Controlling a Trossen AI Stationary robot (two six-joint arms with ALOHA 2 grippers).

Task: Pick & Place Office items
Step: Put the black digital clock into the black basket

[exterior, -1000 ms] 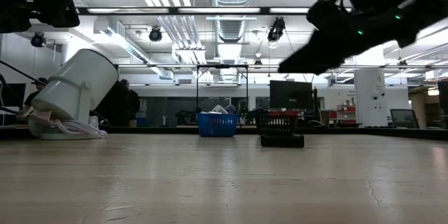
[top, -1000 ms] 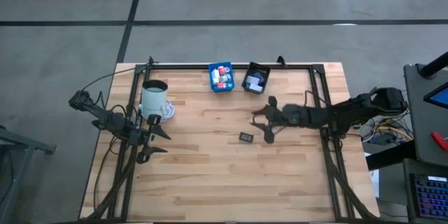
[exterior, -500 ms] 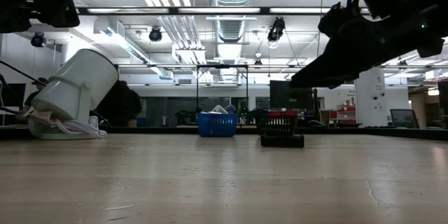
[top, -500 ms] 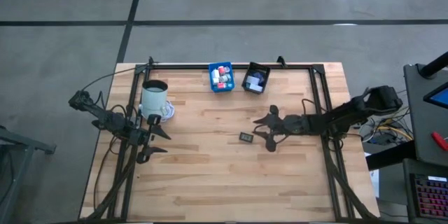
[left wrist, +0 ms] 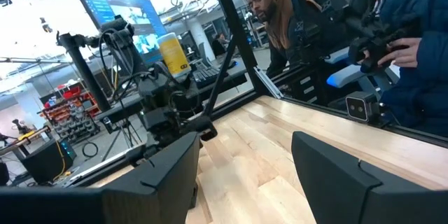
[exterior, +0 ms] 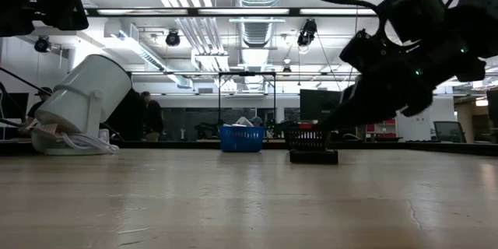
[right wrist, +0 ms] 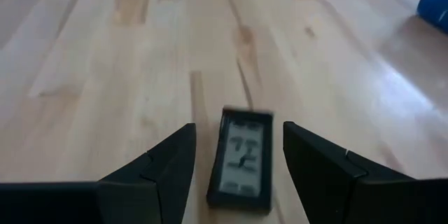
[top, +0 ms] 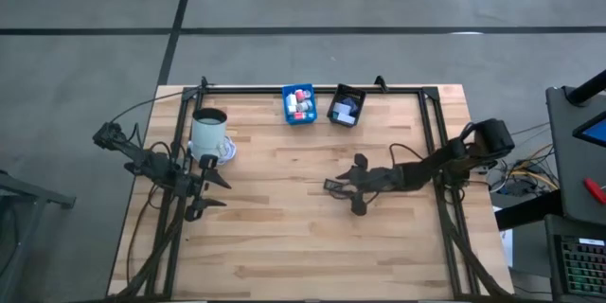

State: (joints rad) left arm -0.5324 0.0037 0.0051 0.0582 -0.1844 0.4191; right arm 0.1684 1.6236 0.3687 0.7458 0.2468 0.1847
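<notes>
High view, change: my right gripper (top: 338, 192) has come down toward the table (top: 284, 246) since a second ago and now straddles the flat black rectangle (top: 331, 187), which has not moved.
High view, room: bare wood lies all around the rectangle; the blue bin (top: 299, 103) and black bin (top: 346, 106) sit side by side at the far edge.
High view, pose: my right arm stretches low from the right side; my left gripper (top: 210, 193) waits near the white lamp (top: 209, 133), fingers spread, nothing in them.
Low view: my right gripper (exterior: 331, 120) hangs just above the tabletop, lower than before.
Left wrist view: my fingers (left wrist: 157, 175) stand apart, holding nothing; people sit beyond the table edge.
Right wrist view: the rectangle (right wrist: 241, 157) lies flat between my parted fingers (right wrist: 164, 164), ungrasped.
</notes>
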